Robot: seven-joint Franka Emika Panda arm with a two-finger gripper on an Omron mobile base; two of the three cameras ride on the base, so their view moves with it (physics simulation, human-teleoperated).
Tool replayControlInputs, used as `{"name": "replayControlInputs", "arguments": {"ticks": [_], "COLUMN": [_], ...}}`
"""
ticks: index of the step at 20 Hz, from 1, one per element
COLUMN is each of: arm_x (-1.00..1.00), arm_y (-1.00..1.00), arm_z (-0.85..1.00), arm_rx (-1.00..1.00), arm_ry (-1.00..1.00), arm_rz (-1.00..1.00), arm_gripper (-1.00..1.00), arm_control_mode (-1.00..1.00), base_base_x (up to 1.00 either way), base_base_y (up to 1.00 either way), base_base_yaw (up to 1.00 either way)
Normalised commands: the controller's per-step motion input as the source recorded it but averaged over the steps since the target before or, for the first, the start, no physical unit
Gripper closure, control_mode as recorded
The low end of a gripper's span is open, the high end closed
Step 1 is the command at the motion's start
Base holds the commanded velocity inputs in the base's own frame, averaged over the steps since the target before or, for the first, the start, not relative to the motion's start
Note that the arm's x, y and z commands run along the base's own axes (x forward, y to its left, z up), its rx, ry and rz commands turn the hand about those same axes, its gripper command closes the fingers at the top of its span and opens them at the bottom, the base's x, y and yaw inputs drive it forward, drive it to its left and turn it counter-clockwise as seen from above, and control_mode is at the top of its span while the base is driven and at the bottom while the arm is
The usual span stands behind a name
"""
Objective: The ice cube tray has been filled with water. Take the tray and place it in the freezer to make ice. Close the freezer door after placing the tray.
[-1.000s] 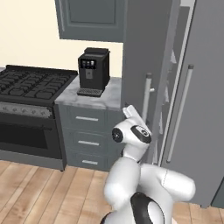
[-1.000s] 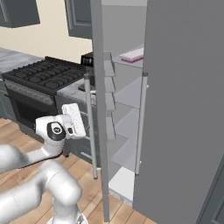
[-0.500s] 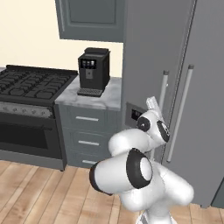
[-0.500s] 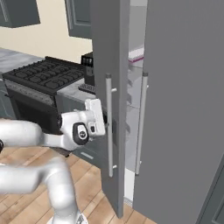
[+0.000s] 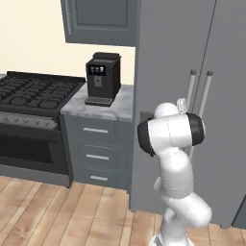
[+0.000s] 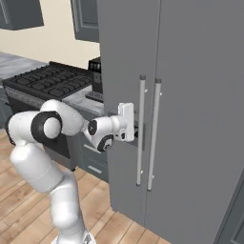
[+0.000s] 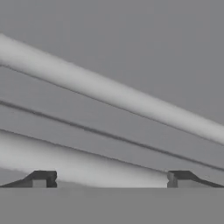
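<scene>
A moment ago the freezer door [image 6: 126,86] stood partly open; now we have pushed it flat shut, level with the right door [image 6: 200,109]. The ice cube tray must be inside the freezer [image 5: 192,53], hidden behind that door, so we think the job is nearly done. Our arm reaches straight out to the door, our gripper [image 6: 127,122] just beside its silver handle [image 6: 140,128]. The fingers [image 7: 41,178] are spread wide, holding nothing.
</scene>
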Motion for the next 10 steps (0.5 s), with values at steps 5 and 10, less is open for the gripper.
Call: {"name": "replayControlInputs", "arguments": {"ticks": [5,10], "arm_x": [0.47,0.55], "arm_y": [-0.70,-0.56], "arm_z": [0.16,0.13], "arm_rx": [0.12,0.11], "arm_ry": [-0.08,0.00], "arm_rz": [0.00,0.00], "arm_gripper": [-1.00,-1.00], "arm_control_mode": [-1.00,-1.00], "base_base_x": [0.00,0.00], "base_base_y": [0.00,0.00], "base_base_yaw": [0.00,0.00]}}
